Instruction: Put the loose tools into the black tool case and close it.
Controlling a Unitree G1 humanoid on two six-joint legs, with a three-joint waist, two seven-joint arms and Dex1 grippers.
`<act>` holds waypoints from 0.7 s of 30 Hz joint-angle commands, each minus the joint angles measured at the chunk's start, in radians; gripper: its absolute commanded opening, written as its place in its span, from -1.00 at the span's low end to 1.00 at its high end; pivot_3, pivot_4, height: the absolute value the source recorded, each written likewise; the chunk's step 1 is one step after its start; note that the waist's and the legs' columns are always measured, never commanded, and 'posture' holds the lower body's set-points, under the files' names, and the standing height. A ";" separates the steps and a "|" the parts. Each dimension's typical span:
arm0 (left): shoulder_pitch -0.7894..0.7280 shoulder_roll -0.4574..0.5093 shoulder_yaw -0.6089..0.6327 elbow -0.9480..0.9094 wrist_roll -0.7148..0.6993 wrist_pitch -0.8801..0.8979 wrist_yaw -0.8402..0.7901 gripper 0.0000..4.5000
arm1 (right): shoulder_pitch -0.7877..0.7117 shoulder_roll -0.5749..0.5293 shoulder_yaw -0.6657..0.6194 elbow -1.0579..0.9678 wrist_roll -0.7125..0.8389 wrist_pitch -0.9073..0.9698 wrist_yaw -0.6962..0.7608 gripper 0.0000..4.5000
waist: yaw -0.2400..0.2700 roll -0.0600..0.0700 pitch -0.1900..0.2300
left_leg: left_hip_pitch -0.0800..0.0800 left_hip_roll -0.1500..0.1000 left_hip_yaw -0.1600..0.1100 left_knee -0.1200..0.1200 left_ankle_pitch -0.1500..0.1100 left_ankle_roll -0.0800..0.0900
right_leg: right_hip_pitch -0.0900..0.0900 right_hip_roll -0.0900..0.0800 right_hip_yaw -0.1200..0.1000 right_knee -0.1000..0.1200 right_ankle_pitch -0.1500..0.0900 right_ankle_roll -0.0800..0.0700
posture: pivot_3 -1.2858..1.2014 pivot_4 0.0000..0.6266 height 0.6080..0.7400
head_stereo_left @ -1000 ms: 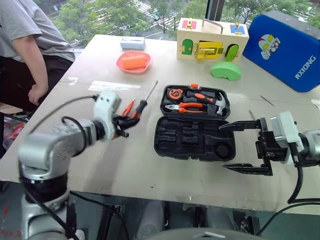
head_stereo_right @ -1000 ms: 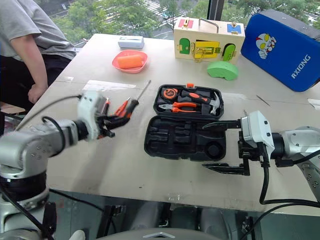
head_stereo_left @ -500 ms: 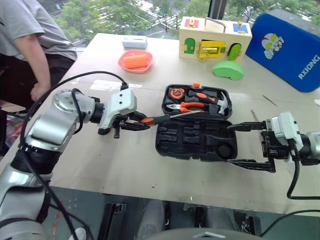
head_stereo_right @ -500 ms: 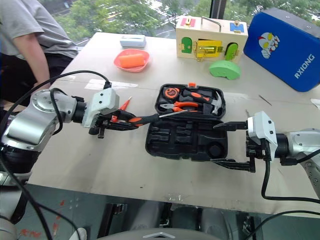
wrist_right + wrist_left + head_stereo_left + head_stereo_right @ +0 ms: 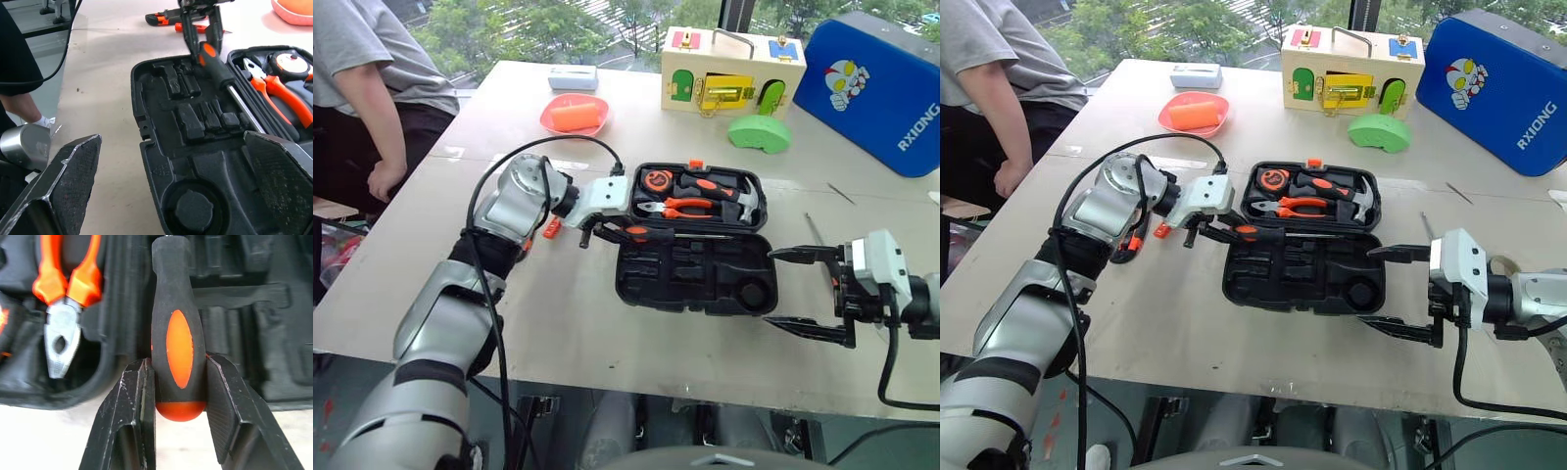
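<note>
The black tool case lies open in the middle of the table, its near half showing bare recesses. My left gripper is shut on the black-and-orange handle of a long screwdriver. The screwdriver's shaft reaches across the case along its hinge line. The left wrist view shows the handle clamped between both fingers above the case's left end. Other loose tools, a utility knife and an orange tester screwdriver, lie on the table left of the case. My right gripper stands wide open beside the case's right end, holding nothing.
The lid half holds pliers, a hammer and a tape measure. At the back stand a wooden latch box, a big blue case, a green block and a pink tray. A person sits at the table's left.
My left gripper swung right and forward with the screwdriver, the wrist rolling, from the table left of the case to over the case's hinge line. The right gripper barely moved.
</note>
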 commanded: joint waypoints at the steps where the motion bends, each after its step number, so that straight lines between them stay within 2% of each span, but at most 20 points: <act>1: -0.038 -0.029 0.014 0.059 0.017 -0.037 -0.017 -0.55 | 0.010 0.003 -0.044 -0.044 0.015 0.001 -0.025 1.00 | 0.000 0.000 0.000 | 0.000 0.000 0.000 0.000 0.000 0.000 | 0.000 0.000 0.000 0.000 0.000 0.000 | 0.03 -0.52 0.93; 6: -0.058 -0.061 0.026 0.089 0.027 -0.035 -0.031 -0.55 | 0.016 0.006 -0.045 -0.052 0.017 0.002 -0.047 1.00 | 0.000 0.000 0.000 | 0.000 0.000 -0.001 0.000 0.000 0.000 | 0.000 0.000 0.000 0.000 0.000 0.000 | 0.03 -0.52 0.93; 21: 0.005 -0.073 0.019 -0.041 0.063 0.002 -0.046 -0.55 | 0.020 0.003 -0.046 -0.054 0.018 -0.001 -0.058 1.00 | -0.001 0.000 0.000 | 0.000 0.000 -0.001 0.002 0.000 0.000 | 0.001 0.000 -0.001 0.001 0.000 0.000 | 0.03 -0.52 0.93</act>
